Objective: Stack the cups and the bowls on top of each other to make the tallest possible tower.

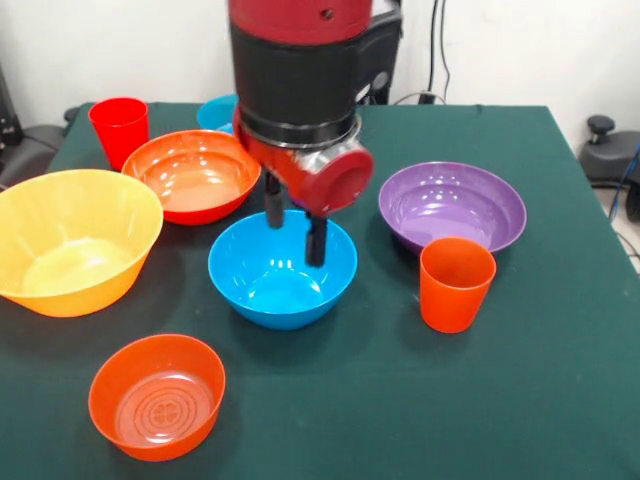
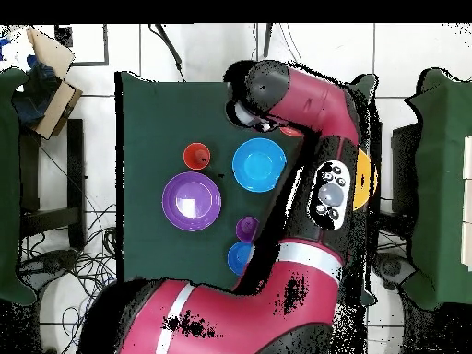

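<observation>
My gripper (image 1: 295, 228) hangs open and empty high above the table, just beyond the medium blue bowl's far rim. Around it stand the large orange-red bowl (image 1: 195, 175), the large yellow-orange bowl (image 1: 75, 240), the small orange bowl (image 1: 157, 395), the wide purple bowl (image 1: 452, 207), the orange cup (image 1: 456, 283) and the red cup (image 1: 120, 128). A small teal bowl (image 1: 218, 112) peeks out behind the arm. The overhead view shows the blue bowl (image 2: 258, 165), the purple cup (image 2: 246, 228) and a small blue bowl (image 2: 241, 257). Nothing is stacked.
The dark green table (image 1: 560, 380) has open cloth at its front right. The arm (image 2: 313, 129) covers much of the table in the overhead view and hides the gripper there. Cables and a chair lie beyond the table edges.
</observation>
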Controlling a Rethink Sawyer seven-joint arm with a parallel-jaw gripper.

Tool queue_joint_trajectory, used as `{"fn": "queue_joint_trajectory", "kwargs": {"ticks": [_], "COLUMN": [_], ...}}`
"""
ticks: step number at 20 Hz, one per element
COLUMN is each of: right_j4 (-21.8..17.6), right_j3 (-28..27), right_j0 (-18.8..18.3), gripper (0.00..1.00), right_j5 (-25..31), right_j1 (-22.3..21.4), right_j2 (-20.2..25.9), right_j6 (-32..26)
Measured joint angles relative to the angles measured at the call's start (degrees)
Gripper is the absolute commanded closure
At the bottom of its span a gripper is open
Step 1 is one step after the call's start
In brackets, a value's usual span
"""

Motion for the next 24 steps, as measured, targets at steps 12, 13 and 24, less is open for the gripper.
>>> {"fn": "queue_joint_trajectory", "kwargs": {"ticks": [12, 13, 24], "right_j4": [0.5, 0.6, 1.1], "right_j3": [8.2, 8.9, 20.1], "right_j0": [3.1, 3.2, 5.4], "gripper": [0.00, 0.00, 0.00], "right_j5": [-0.7, -0.9, -9.8], "right_j1": [-7.2, -7.8, -13.4], "right_j2": [-2.8, -2.9, -3.1], "right_j6": [0.4, 0.4, 0.4]}}
